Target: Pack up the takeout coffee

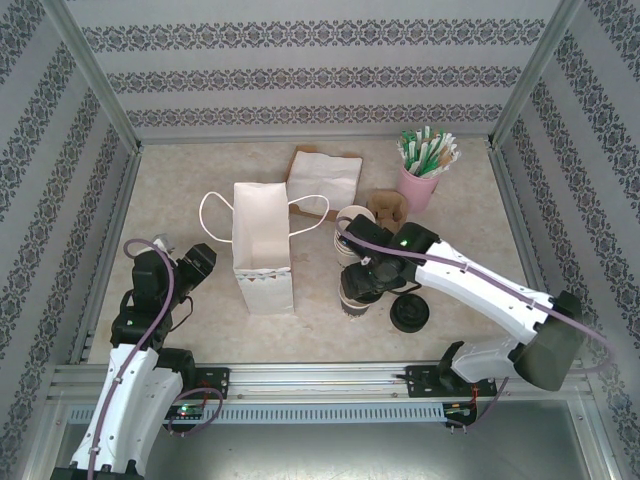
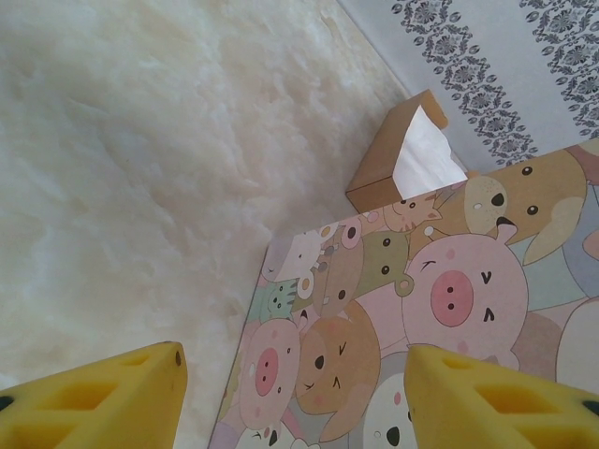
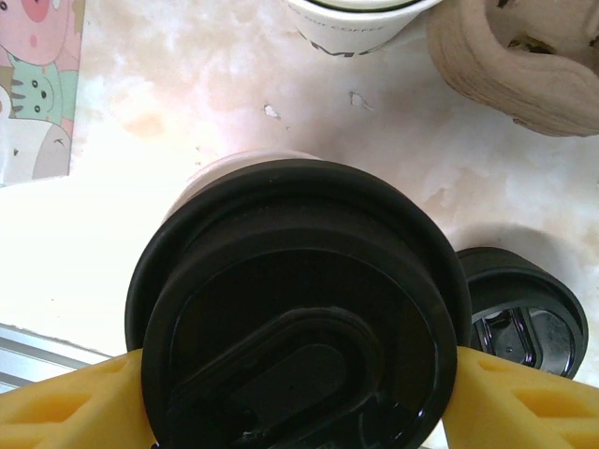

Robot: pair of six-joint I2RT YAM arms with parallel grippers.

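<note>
A black lid is held above a standing white cup just right of the paper bag. My right gripper is shut on it, one yellow finger pressing each side of the lid's rim in the right wrist view. The bag stands upright with its top open and its handles spread; the left wrist view shows its cartoon-animal side. My left gripper is open left of the bag, its yellow fingers wide apart with nothing between them.
A stack of lidless white cups stands behind the standing cup. A loose black lid lies to its right. A brown cup carrier, a pink cup of straws and a brown box of white paper sit at the back.
</note>
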